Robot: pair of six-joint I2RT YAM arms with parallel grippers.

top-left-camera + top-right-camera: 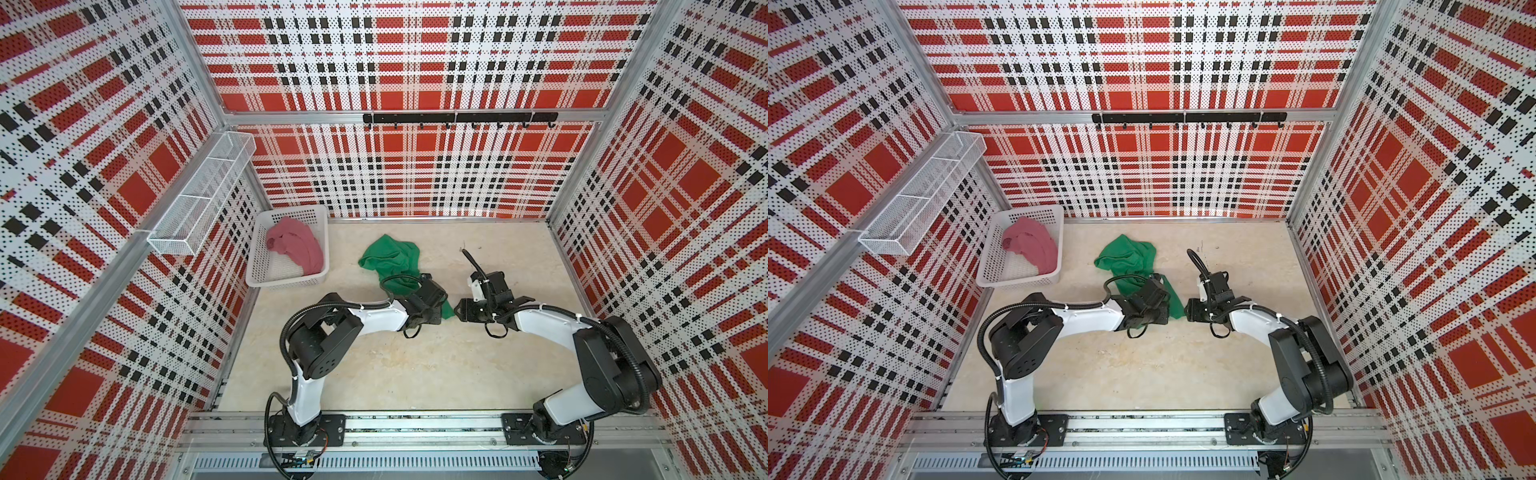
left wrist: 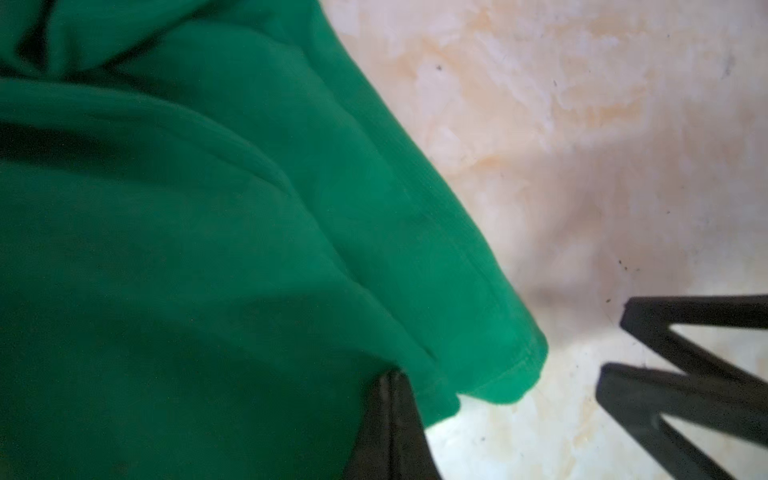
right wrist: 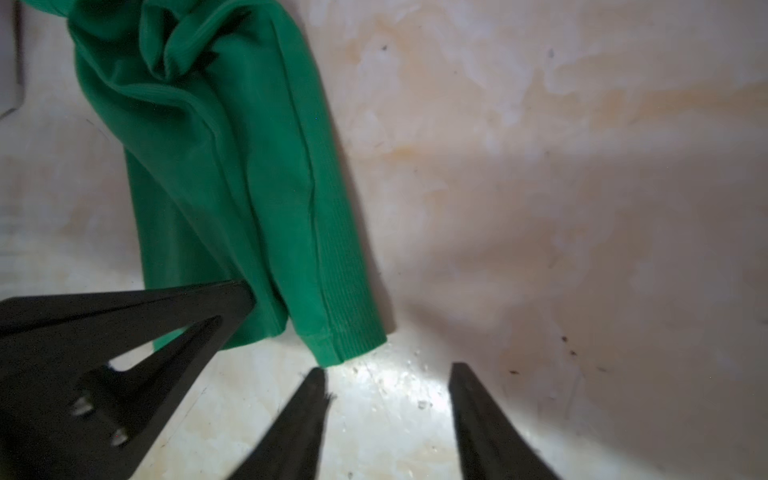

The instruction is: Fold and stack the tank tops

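The green tank top (image 1: 390, 257) (image 1: 1129, 253) lies crumpled mid-table, with one end stretched towards the near side. My left gripper (image 2: 390, 376) (image 1: 440, 303) is shut on that near end of the green cloth (image 2: 208, 249), just inside its hem corner. My right gripper (image 3: 386, 372) (image 1: 459, 311) faces it from the right, low over the table. Its jaws stand apart with only bare table between them, and the hem corner (image 3: 345, 345) lies just beyond one fingertip. The pink tank top (image 1: 299, 249) (image 1: 1034, 245) is bunched in the white basket (image 1: 286, 282).
The basket (image 1: 1017, 282) stands at the back left against the wall. A white wire shelf (image 1: 199, 195) hangs on the left wall and a black hook rail (image 1: 457, 118) on the back wall. Plaid walls close in three sides.
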